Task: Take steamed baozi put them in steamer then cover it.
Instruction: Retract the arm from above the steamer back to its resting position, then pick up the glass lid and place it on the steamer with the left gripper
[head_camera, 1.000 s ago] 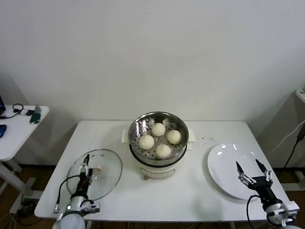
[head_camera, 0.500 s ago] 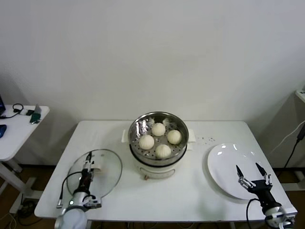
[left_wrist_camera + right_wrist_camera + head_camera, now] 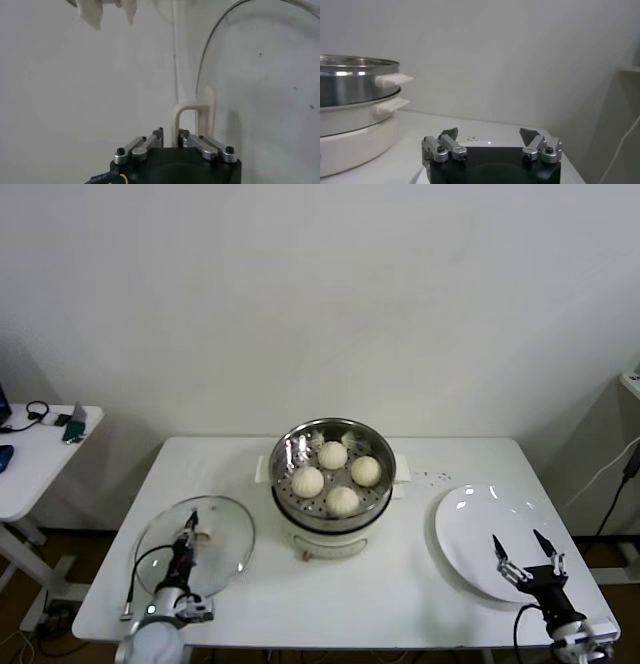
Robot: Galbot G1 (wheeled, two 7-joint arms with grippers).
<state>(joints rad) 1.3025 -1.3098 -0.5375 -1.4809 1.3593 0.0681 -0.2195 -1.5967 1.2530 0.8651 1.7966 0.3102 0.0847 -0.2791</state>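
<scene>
The left gripper (image 3: 187,536) had narrowed from wide open onto the cream-white bar handle (image 3: 192,122) of the round clear glass cover (image 3: 195,546), its jaws still closing around that bar. Four cream-white baozi (image 3: 333,455) already sat in the shiny steel steamer (image 3: 333,472), ahead and right of it. Lifting looked next. Right gripper (image 3: 523,553) idled wide open over the white plate (image 3: 470,529).

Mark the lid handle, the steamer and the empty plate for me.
Cream-white bar handle of the clear glass lid (image 3: 186,120), left wrist view, on its arch.
Shiny stainless-steel steamer basket (image 3: 282,454), head view, on its rim.
Flat round white plate (image 3: 470,529), head view, bare centre.
</scene>
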